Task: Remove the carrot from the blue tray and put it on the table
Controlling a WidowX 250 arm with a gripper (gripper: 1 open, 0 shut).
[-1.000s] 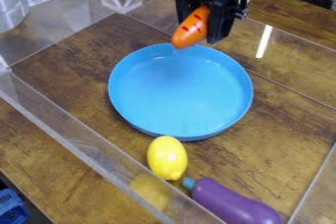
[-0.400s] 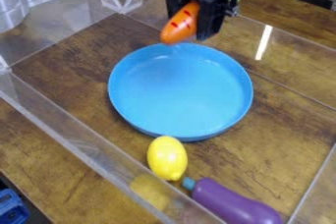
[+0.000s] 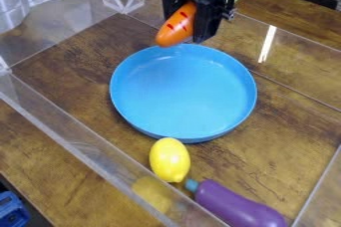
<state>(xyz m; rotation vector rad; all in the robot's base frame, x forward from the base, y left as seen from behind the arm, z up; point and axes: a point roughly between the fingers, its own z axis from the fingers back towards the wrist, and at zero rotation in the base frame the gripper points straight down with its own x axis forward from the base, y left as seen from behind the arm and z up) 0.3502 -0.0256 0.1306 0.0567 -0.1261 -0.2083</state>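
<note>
The clear plastic wall (image 3: pixel 54 121) runs along the left and near edges of the scene, well to the left of and below the gripper in the camera view. It stands on the table (image 3: pixel 60 67), a dark brown wood-grain surface that extends beneath everything else.

The gripper (image 3: pixel 194 14) is at the top centre of the view, pointing down, dark in colour. Its jaws are closed on the carrot (image 3: pixel 174 27). The carrot is orange with dark stripe marks. It hangs tilted, with its rounded orange end projecting down and to the left of the jaws. Its leafy top is hidden among the gripper parts. The carrot is clear of the table and clear of the tray, suspended just above the far left part of the tray rim.

The blue tray (image 3: pixel 200 107) lies directly below the gripper, toward the camera. It is round, with a raised rim, and nothing lies inside it.

The lemon (image 3: pixel 168 159) rests on the table well below the gripper, beyond the near rim of the tray and slightly left of the gripper line.

The eggplant (image 3: pixel 237 207) lies on the table at the lower right, just beside the lemon and farthest from the gripper.
</note>
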